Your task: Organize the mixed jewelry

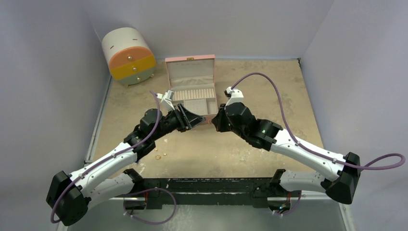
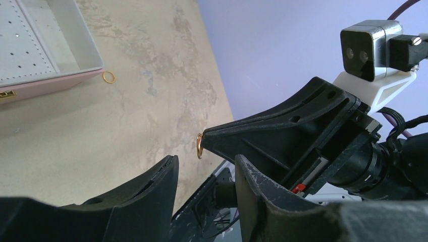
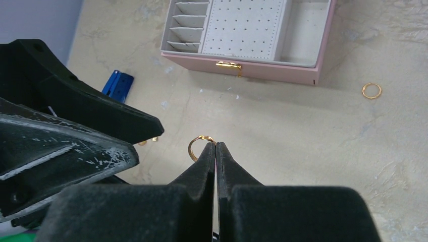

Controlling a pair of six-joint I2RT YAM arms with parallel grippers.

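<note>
My right gripper (image 3: 215, 146) is shut on a small gold ring (image 3: 198, 146), pinched at the fingertips and held above the table. The same ring (image 2: 200, 146) shows in the left wrist view at the tip of the right gripper. My left gripper (image 2: 207, 165) is open and empty, its jaws facing the ring a short way off. Another gold ring (image 3: 372, 91) lies on the table beside the pink box's corner; it also shows in the left wrist view (image 2: 108, 76). Tiny gold bits (image 1: 158, 156) lie near the left arm. In the top view the two grippers (image 1: 192, 119) (image 1: 215, 121) meet in front of the box.
The open pink jewelry box (image 1: 190, 61) stands mid-table with a dotted pad and slots (image 3: 246, 22). A blue-handled tool (image 3: 119, 85) lies left of it. A round drawer chest (image 1: 129, 55) stands at the back left. Walls close in the table on three sides.
</note>
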